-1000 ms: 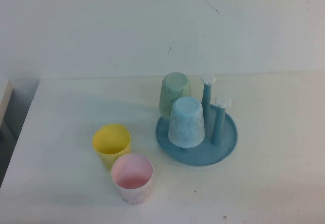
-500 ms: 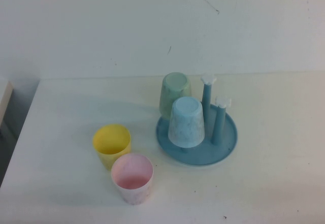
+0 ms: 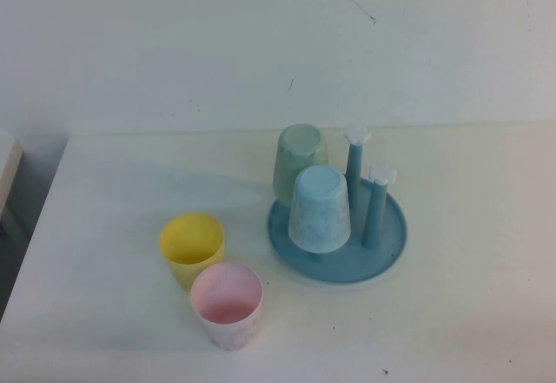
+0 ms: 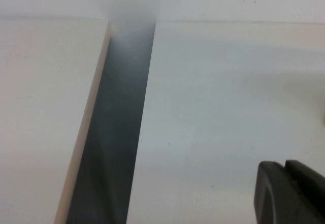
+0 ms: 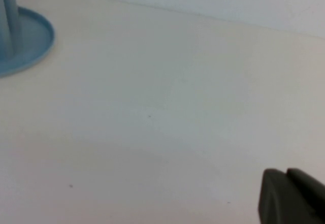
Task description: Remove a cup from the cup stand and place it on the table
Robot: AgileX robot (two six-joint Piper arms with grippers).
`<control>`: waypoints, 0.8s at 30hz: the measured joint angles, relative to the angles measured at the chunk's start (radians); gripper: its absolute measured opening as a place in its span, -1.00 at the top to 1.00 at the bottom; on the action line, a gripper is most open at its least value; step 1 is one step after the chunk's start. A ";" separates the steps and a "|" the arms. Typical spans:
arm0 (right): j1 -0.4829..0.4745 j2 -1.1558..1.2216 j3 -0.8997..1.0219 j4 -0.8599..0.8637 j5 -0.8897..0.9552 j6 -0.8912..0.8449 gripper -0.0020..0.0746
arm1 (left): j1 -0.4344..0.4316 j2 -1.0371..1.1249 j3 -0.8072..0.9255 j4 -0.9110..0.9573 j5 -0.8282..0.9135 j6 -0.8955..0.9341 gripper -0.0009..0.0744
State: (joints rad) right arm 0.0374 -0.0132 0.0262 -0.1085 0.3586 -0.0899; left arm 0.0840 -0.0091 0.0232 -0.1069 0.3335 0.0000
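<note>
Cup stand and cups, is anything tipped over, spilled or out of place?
Nothing stands out. The light blue speckled tumbler and pale green cup sit upside down on the round blue pegged tray. The yellow cup and pink cup stand upright on the white table.

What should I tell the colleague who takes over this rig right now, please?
Left gripper: shut, empty, over the table's left edge, out of the high view.
Right gripper: shut, empty, over bare table to the right of the cup stand.
Light blue cup: upside down on a front peg of the stand; pale green cup behind it.
Yellow cup and pink cup stand upright on the table.
Done: nothing on the blue cup.
Left: lift it off and set it on the table.
</note>
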 joint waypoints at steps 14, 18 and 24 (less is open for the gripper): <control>0.000 0.000 0.000 -0.120 0.005 -0.059 0.95 | 0.000 0.000 0.000 0.000 0.000 0.000 0.98; 0.000 0.000 0.000 -0.120 0.005 -0.059 0.95 | 0.000 0.000 0.000 0.000 0.000 0.000 0.98; 0.000 0.000 0.000 -0.116 -0.003 -0.057 0.95 | 0.000 0.000 0.000 0.000 0.000 0.000 0.98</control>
State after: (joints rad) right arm 0.0374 -0.0132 0.0262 -0.2242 0.3556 -0.1468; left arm 0.0840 -0.0091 0.0232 -0.1069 0.3335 0.0000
